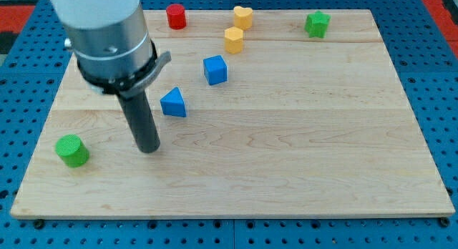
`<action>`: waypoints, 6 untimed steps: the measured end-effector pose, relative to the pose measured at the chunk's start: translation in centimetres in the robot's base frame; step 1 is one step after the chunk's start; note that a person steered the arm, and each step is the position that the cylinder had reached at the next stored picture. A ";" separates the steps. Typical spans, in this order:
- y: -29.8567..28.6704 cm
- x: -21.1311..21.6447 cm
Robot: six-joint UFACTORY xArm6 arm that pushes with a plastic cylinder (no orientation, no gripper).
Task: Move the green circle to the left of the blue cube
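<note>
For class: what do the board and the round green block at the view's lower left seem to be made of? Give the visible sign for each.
Pale wooden board: likely wood, smooth matte finish; grain lines and plank seams show. Round green cylinder block: even, saturated colour, no grain showing; painted wood or plastic, cannot tell which.

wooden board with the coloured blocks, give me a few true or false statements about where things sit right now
1. The green round block lies near the view's bottom left of the wooden board. True.
2. My tip touches the green round block. False: it stands apart, to that block's right.
3. The blue cube block is right of and above the blue triangular block. True.
4. The red round block sits at the view's bottom edge. False: it is at the top.
</note>
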State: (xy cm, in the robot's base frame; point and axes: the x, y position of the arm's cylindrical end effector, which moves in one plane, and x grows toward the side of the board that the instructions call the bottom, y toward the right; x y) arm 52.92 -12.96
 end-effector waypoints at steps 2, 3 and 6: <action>-10.6 3.0; -10.6 1.3; -10.6 -6.7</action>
State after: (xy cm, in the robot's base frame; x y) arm 46.20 -23.55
